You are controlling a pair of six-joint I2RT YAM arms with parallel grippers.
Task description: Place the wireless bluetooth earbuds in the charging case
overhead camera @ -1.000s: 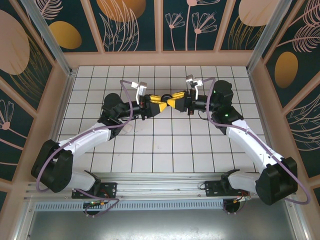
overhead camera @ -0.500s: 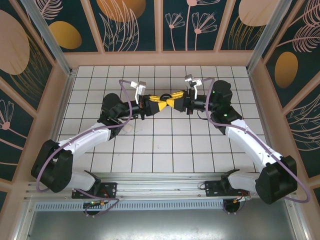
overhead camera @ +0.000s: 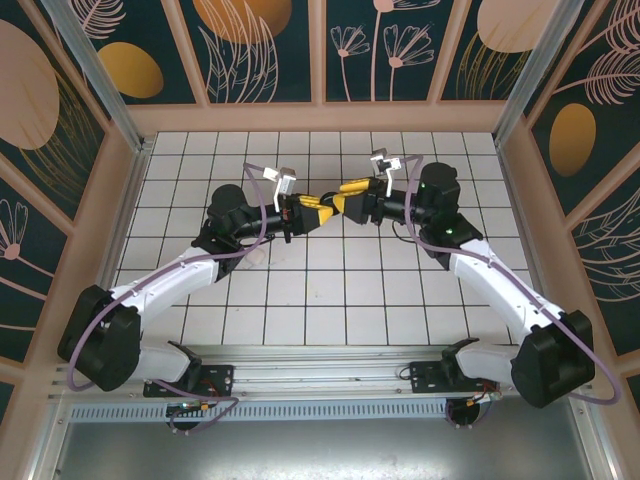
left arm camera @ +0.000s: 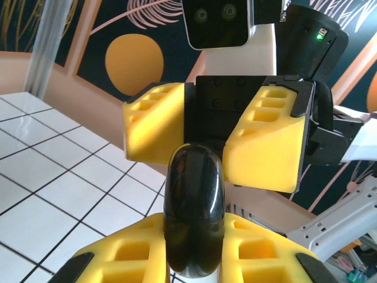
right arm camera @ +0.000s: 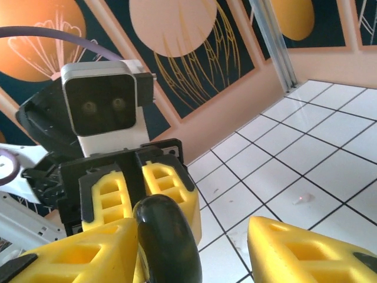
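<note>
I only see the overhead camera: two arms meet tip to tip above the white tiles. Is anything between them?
Observer: Yes. On the left wrist camera, the left gripper is clamped shut on a glossy black case.
Operator: Does the other arm grip it too?
Observer: No. On the right wrist camera, the right gripper stands open, its yellow fingers well apart, the case beside one of them.
</note>
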